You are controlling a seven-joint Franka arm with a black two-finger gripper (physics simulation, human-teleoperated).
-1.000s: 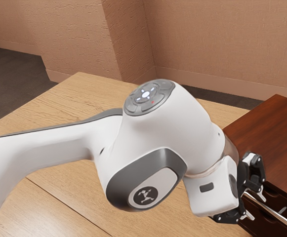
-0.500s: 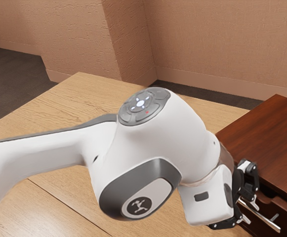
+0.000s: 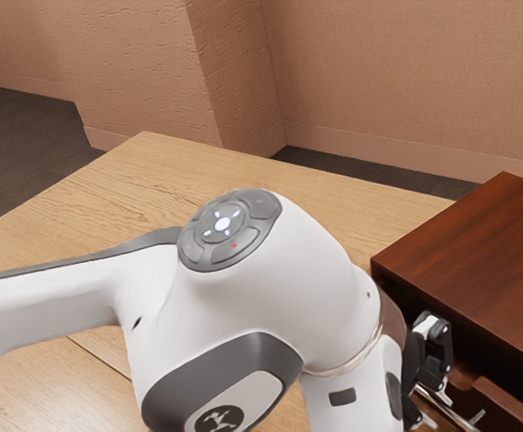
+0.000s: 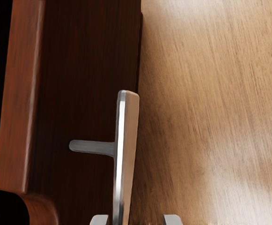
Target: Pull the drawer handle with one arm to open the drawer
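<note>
Spread fingertips, pinching nothing; stand one on each side of the drawer handle, the nearer just beside the bar's silver edge, the other apart from it with a strip of table between; contact on the nearer side impossible to tell. Handle: a flat metal bar, running straight away from the hand, carried on a short post off the drawer front; dark red-brown wood there, with a paler edge and blackness past it. In the exterior view, black gripper low at the exterior view's right, hard by the front of the cabinet, the bar's bright metal just under it at the picture's lower edge. Above the drawer front, a dark band beneath the cabinet's flat top; extent of the drawer's opening impossible to judge. Cabinet on the light wooden table, toward the exterior view's right. Behind the gripper, the white arm, bulky and close to the camera, entering from the exterior view's left, with a grey button ring on its upper joint and a grey cap lower down. Beyond the table, a dark floor and tan walls with a pale skirting.
</note>
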